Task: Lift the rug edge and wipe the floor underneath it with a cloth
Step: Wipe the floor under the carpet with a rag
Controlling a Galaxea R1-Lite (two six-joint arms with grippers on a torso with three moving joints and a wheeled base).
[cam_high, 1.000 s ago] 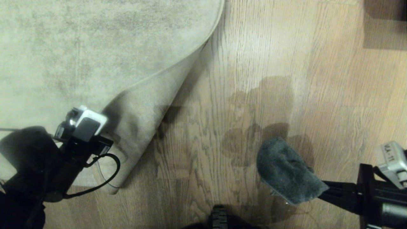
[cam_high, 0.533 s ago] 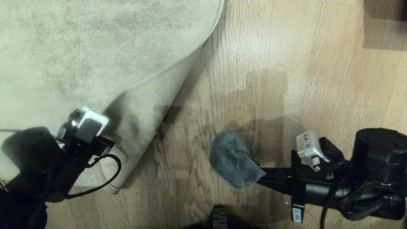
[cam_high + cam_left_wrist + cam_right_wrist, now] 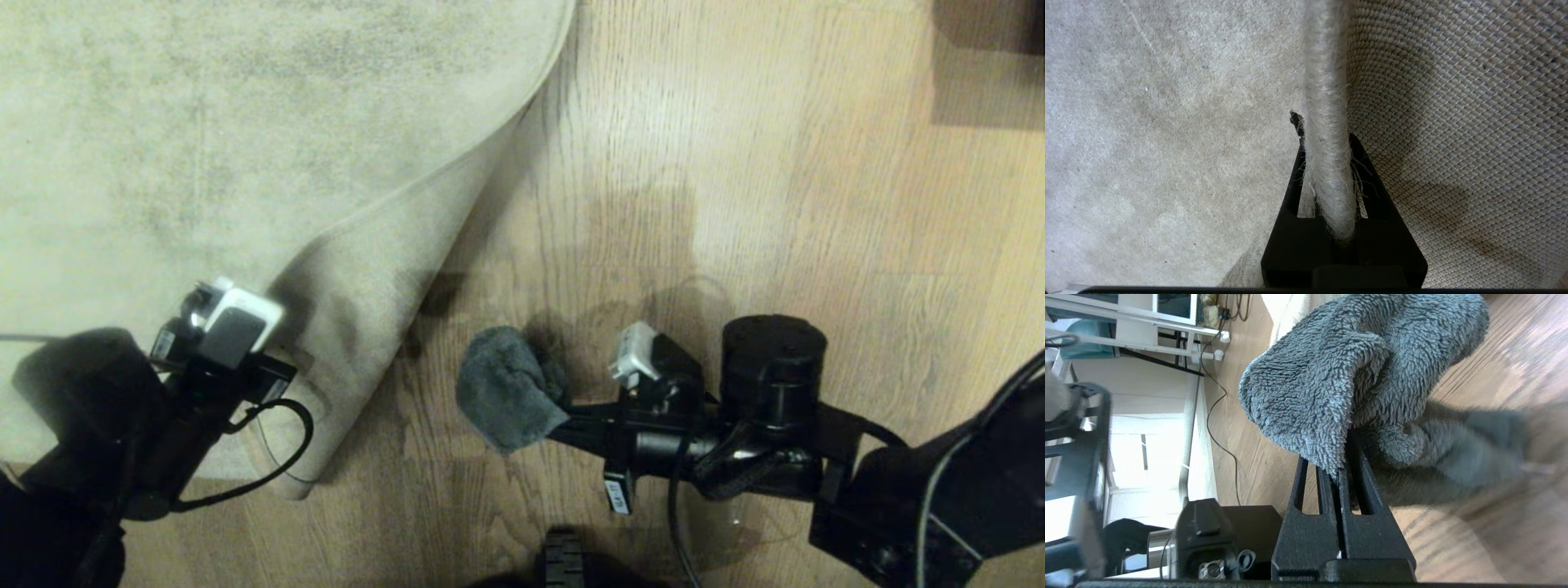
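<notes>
Now our left gripper (image 3: 1327, 163) pinches the pale grey-beige rug edge (image 3: 1327, 102) raised; our right gripper (image 3: 563, 420) clamps the fuzzy grey-blue cloth (image 3: 506, 388) over light wood-grain floor (image 3: 735, 163) beside it.

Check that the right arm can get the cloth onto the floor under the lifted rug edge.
Probably yes. The left tool holds the rug edge folded back, baring the floor; the cloth in the right tool has nothing between it and that strip.
</notes>
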